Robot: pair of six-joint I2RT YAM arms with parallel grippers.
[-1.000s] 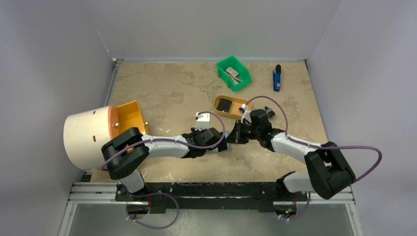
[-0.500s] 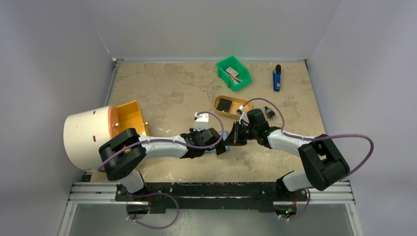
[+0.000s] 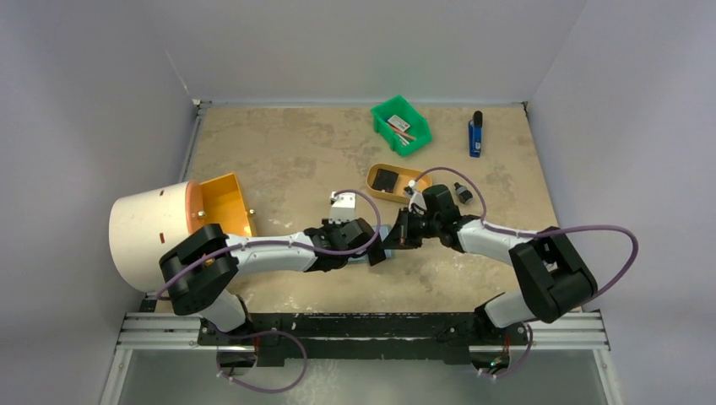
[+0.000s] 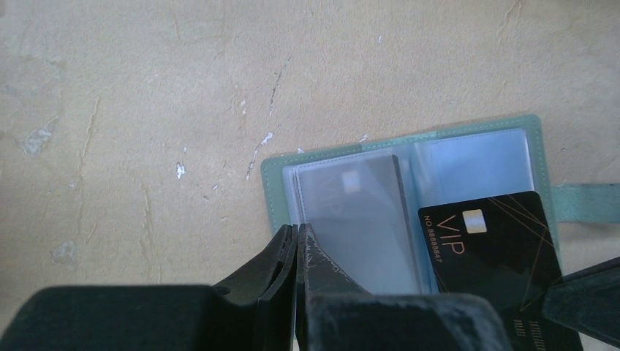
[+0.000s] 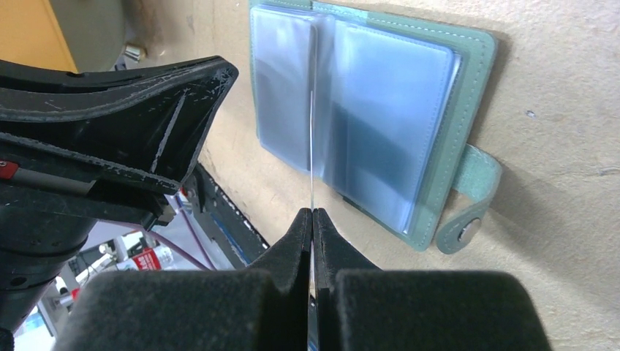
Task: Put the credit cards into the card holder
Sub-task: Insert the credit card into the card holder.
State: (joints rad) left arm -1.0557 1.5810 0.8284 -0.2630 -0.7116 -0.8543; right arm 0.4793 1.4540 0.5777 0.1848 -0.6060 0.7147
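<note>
The grey-green card holder (image 4: 278, 191) lies open on the table, its pale blue-grey pockets facing up. It also shows in the right wrist view (image 5: 471, 80), strap and snap button (image 5: 468, 230) at its right. My left gripper (image 4: 297, 228) is shut on the near edge of the left pocket leaf. My right gripper (image 5: 312, 212) is shut on a black VIP credit card (image 4: 486, 241), seen edge-on (image 5: 312, 146) over the fold of the holder. In the left wrist view this card overlaps the right pocket. A second black card (image 3: 386, 178) lies in the tan oval tray (image 3: 415, 179).
A green bin (image 3: 401, 124) and a blue object (image 3: 475, 135) stand at the back. A small black knob (image 3: 462, 193) sits right of the tray. A white cylinder (image 3: 150, 236) and an orange box (image 3: 224, 201) are at the left. Both grippers (image 3: 376, 251) (image 3: 395, 236) meet mid-table.
My right gripper has moved left with the card, closer over the open card holder, uncovering the knob. My left gripper has stayed about where it was.
</note>
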